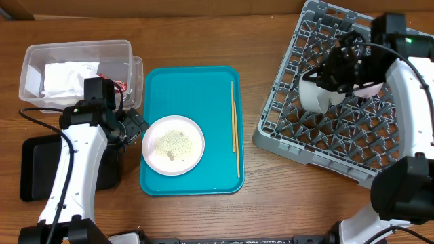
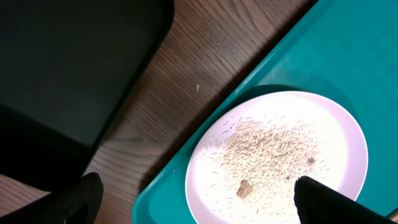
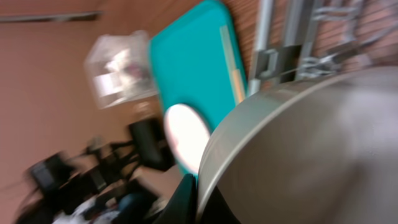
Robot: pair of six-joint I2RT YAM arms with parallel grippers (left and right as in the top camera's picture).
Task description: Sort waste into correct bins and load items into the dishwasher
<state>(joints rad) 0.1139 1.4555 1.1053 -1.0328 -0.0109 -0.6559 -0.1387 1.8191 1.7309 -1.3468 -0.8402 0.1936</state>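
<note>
the right gripper (image 1: pixel 333 76), pinching the bowl (image 1: pixel 313 99), should set it tilted between the rack (image 1: pixel 291 130) pegs; left gripper (image 1: pixel 137 127) hovers spread.

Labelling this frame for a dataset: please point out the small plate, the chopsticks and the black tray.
small plate (image 1: pixel 197 144), overhead, bare right rim.
chopsticks (image 1: pixel 234 129), overhead, mid-shaft.
black tray (image 1: pixel 34 169), overhead, bare left part.

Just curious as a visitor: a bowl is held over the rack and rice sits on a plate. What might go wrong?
The right gripper holds the bowl by its rim above the dish rack; it might slip or land crooked. The small plate carries loose rice crumbs; if the left gripper tips it, they could scatter over the teal tray.
</note>
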